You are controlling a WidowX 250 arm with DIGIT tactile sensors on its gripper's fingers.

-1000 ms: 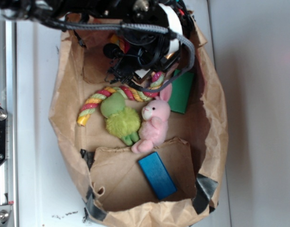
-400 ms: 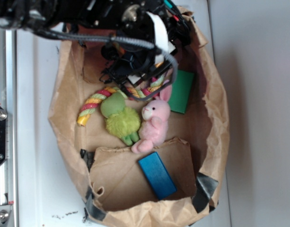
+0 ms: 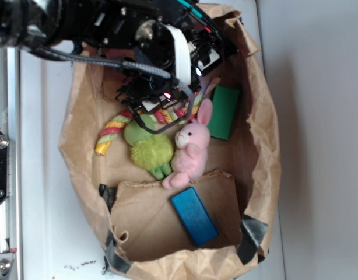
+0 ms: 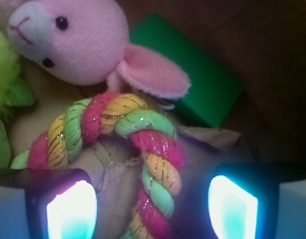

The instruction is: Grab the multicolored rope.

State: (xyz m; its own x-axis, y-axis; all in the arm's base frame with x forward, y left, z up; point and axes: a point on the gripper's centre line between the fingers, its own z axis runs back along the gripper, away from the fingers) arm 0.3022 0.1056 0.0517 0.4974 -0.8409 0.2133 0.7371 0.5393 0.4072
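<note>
One multicolored rope (image 4: 143, 149) bends, one end running between the spread hand (image 4: 152, 209).

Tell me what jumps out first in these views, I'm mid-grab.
The multicolored rope bends between the gripper's glowing fingers, which stand open on either side of it. The pink bunny lies right beside it, next to a fuzzy green plush, all inside the brown paper bag.
</note>
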